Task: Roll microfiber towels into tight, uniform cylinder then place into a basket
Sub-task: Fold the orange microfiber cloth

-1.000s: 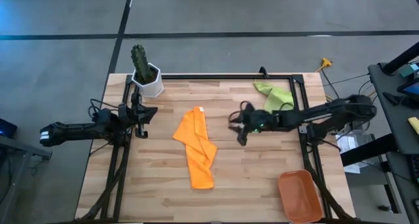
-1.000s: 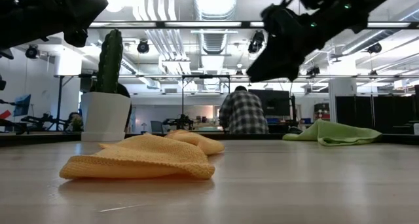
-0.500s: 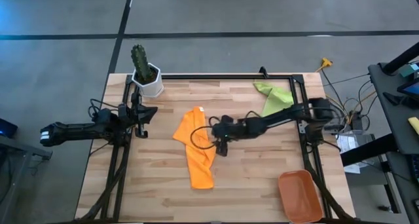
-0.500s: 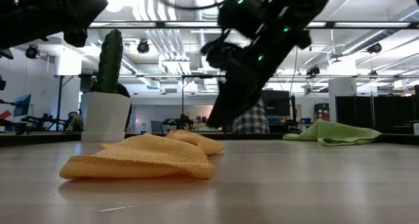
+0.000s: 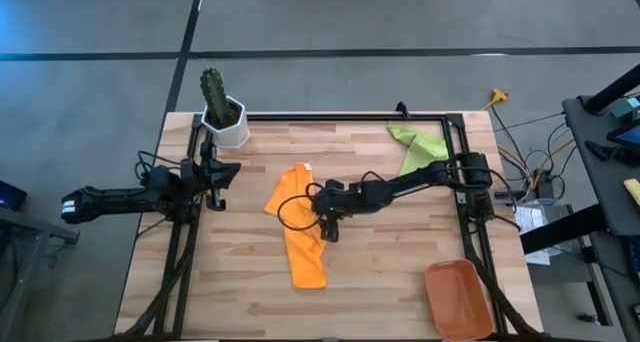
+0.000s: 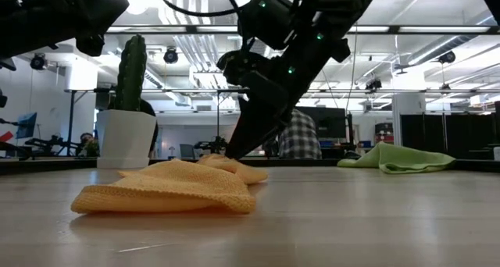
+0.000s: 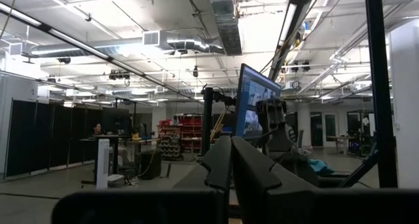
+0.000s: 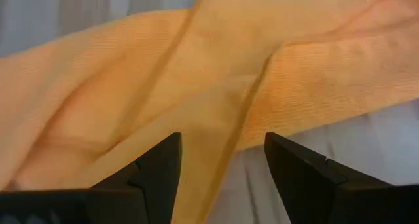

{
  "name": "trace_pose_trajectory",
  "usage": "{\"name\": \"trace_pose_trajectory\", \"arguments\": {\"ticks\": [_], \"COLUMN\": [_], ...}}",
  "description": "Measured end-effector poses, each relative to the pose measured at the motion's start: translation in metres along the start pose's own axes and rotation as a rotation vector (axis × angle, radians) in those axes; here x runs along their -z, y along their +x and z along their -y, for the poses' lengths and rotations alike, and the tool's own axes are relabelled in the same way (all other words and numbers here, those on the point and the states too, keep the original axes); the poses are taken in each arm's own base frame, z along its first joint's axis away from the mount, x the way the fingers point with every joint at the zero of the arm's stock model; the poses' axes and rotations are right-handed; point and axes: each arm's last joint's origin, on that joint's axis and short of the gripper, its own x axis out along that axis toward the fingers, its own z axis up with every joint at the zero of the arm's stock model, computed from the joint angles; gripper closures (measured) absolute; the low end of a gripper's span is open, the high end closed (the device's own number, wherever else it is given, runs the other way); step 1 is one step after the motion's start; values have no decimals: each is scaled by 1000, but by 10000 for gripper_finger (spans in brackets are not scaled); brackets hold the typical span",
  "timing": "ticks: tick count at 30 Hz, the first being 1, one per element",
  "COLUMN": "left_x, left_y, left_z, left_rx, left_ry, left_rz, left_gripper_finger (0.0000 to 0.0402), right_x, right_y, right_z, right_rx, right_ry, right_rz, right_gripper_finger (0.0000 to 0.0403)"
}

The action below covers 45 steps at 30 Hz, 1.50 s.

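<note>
Left gripper (image 5: 222,172): parked at left edge of tabletop (image 5: 380,292), fingers pressed together, nothing held; idle.

Cactus pot (image 5: 226,122): far-left corner of tabletop. Not part of task.

Orange towel (image 5: 299,227): centre of tabletop, slightly toward left half. Crumpled into long loose strip running from far side toward near edge, with folds and raised ridges; not flat, not rolled. Judged light, soft, limp; expected to sag and fold on lifting, and to slide readily on wood. Recommended hold: single-layer edge or corner, not thick folded middle, so cloth can be drawn out flat ahead of rolling.

Right gripper (image 5: 326,222): reached across to centre, lowered at right edge of orange towel about midway along strip. Fingers spread, one to either side of a fold ridge in right wrist view (image 8: 219,162); nothing pinched. Contact with cloth not determinable.

Green towel (image 5: 418,147): far-right corner of tabletop, bunched, partly over frame rail. Same soft, limp handling expected.

Basket (image 5: 458,298): near-right corner, resting on tabletop inside frame rails; no towel inside.

Stage judged: first grasp on orange towel; flattening, rolling and placing not yet done.
</note>
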Motion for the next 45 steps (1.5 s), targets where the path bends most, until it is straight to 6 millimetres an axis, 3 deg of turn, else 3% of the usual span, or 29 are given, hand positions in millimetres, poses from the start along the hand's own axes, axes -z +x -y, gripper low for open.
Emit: {"name": "trace_pose_trajectory", "arguments": {"ticks": [5,14,20,25,30,45], "left_x": [0,0,0,0,0,0], "left_y": [0,0,0,0,0,0], "left_z": [0,0,0,0,0,0], "left_rx": [0,0,0,-1,-1,-2], "left_ry": [-6,-23,-23,-24,-24,-24], "left_rz": [0,0,0,3,1,0], "left_gripper_finger": [402,402,402,402,402,402], "right_x": [0,-1,-4,0,-1,-1], "right_y": [-1,0,2,9,9,7], "right_z": [0,22,30,29,29,26], "right_rx": [-67,-42,-181,-195,-200,-322], "right_ry": [17,75,109,102,82,79], "right_rz": [-8,0,19,2,14,5], "right_gripper_finger": [215,244,204,163,148,206]}}
